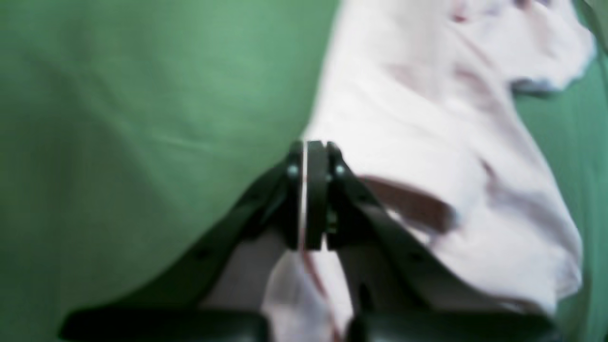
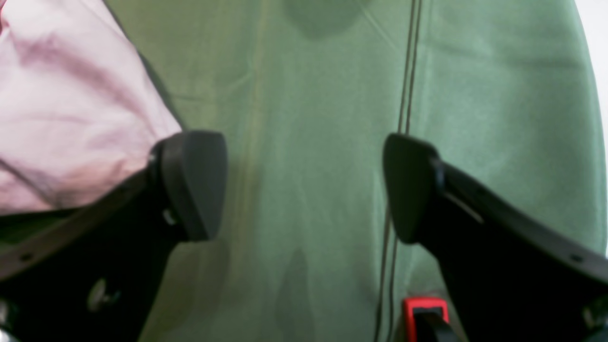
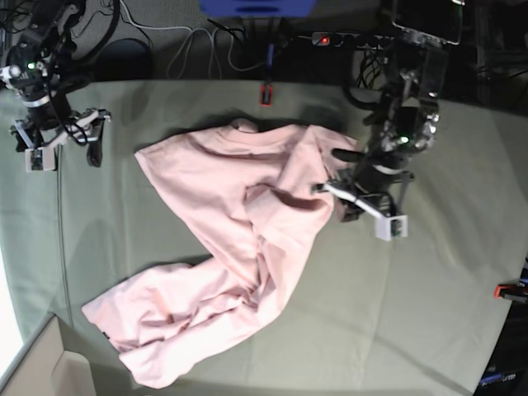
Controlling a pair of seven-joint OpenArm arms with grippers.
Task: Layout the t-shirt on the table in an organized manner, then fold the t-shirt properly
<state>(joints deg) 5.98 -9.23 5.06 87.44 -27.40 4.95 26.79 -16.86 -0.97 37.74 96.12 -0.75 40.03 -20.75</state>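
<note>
Shirt (image 3: 223, 247) crumpled diagonally mid-bench (image 3: 429, 313), twisted toward near left corner. Left claw (image 1: 308, 194) clenched on thin pink fold at shirt's right edge. Right claw (image 2: 304, 185) spread wide, empty, near far left corner. Soft, light, limp; best pinched at hem or shoulder seams.

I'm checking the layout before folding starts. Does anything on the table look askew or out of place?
Yes. The t-shirt lies crumpled and twisted diagonally across the table, with a fold bunched over its middle rather than spread flat. The left pincer is shut on its edge; the right pincer hangs open beside it.
</note>
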